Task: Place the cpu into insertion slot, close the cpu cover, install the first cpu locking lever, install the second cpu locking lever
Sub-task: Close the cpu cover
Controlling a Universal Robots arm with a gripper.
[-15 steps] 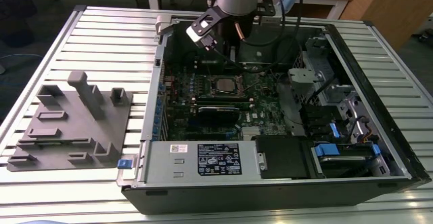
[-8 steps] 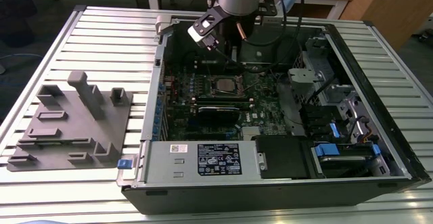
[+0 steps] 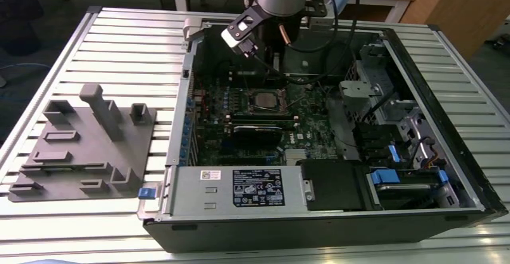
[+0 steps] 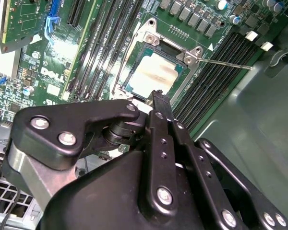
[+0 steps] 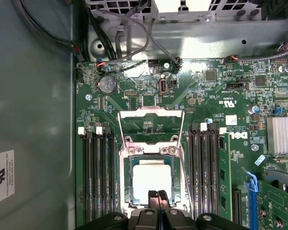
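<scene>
White logo point(image 5: 240, 135) on circuit board point(image 5: 201, 98).

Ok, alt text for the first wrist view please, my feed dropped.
The shut hand is at one edge of the cpu, which lies flat on the green board with the cover swung open beyond it. Black memory slots run along both sides, with the grey case wall beyond.
</scene>
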